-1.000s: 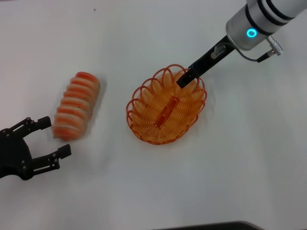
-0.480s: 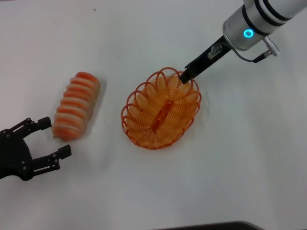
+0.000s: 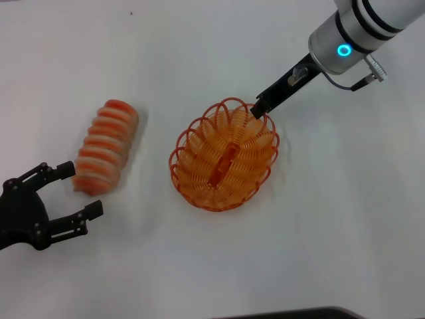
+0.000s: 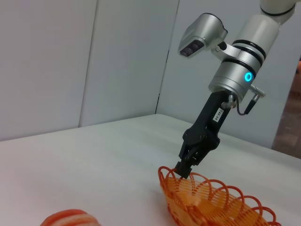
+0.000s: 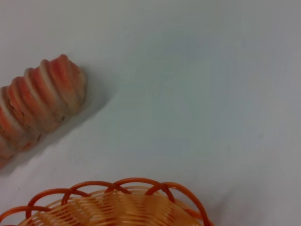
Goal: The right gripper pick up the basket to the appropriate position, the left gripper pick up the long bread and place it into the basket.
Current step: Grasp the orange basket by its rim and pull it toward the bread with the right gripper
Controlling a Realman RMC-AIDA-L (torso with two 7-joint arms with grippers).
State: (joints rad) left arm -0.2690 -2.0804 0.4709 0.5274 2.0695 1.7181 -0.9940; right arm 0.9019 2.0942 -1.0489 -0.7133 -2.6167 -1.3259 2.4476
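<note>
The orange wire basket (image 3: 224, 154) sits on the white table at the middle of the head view. My right gripper (image 3: 259, 108) is shut on a loop of its far rim; the left wrist view shows the closed fingertips of the right gripper (image 4: 183, 168) on the basket's rim (image 4: 211, 197). The long bread (image 3: 105, 146), cream with orange-red ridges, lies left of the basket, apart from it. My left gripper (image 3: 81, 189) is open and empty, just near of the bread's near end. The right wrist view shows the bread (image 5: 33, 101) beyond the basket rim (image 5: 117, 184).
The white table (image 3: 332, 219) spreads on all sides of the basket and bread. A dark edge (image 3: 292, 314) runs along the near side. Pale wall panels (image 4: 94, 61) stand behind the table.
The basket has shifted a little to the left, toward the bread, with my right gripper at its far rim. My left gripper has edged slightly toward the bread, still open.
</note>
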